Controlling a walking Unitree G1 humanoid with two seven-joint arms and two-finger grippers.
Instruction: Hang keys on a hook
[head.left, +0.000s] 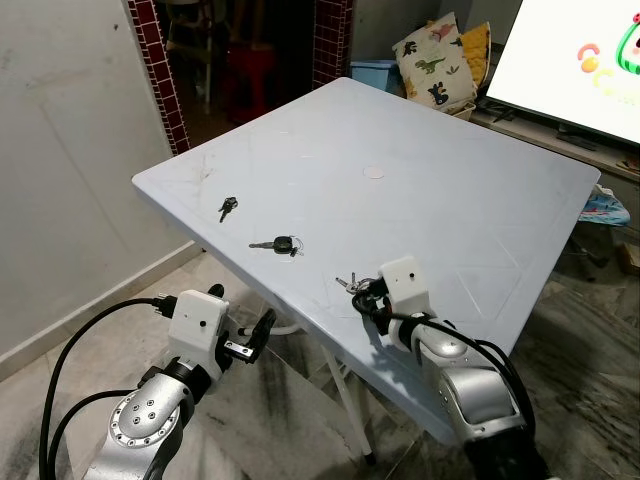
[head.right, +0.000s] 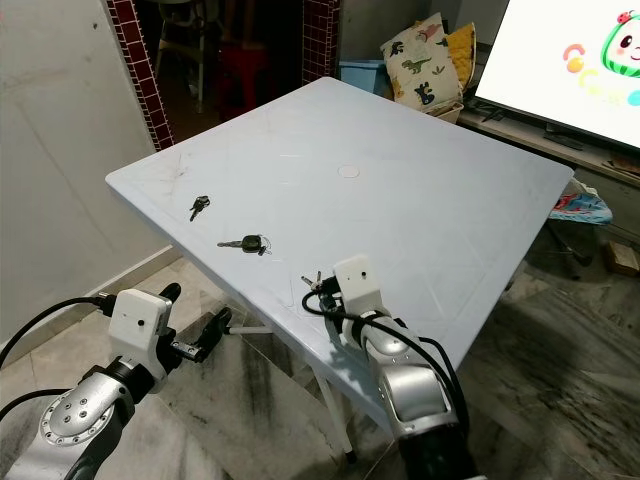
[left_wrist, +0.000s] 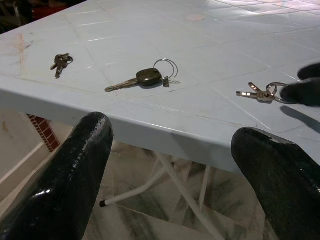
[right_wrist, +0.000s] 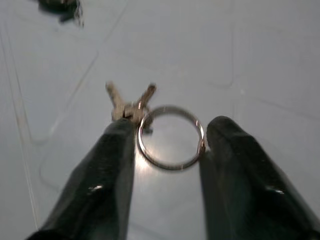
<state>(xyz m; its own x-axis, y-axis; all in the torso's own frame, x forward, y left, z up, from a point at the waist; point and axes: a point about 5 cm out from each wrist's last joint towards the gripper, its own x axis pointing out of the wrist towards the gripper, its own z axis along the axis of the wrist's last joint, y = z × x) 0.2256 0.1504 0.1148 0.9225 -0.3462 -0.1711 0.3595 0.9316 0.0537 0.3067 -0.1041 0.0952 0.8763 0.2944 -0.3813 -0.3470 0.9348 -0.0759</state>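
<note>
**Key ring sits between the right fingers**

The bunch of keys (right_wrist: 131, 103) lies on the near edge of the pale table (head.left: 450, 190), its ring (right_wrist: 170, 137) flat, the key blades pointing away from the right gripper (right_wrist: 167, 150). The ring lies between the two fingers, which stand apart, one on each side; it seems they touch the ring, but the blur leaves this unsure. The left gripper (left_wrist: 170, 165) hangs spread just off the table edge, farther away. A single key (head.left: 276, 244) and a small pair (head.left: 229, 207) lie to the left.
</note>
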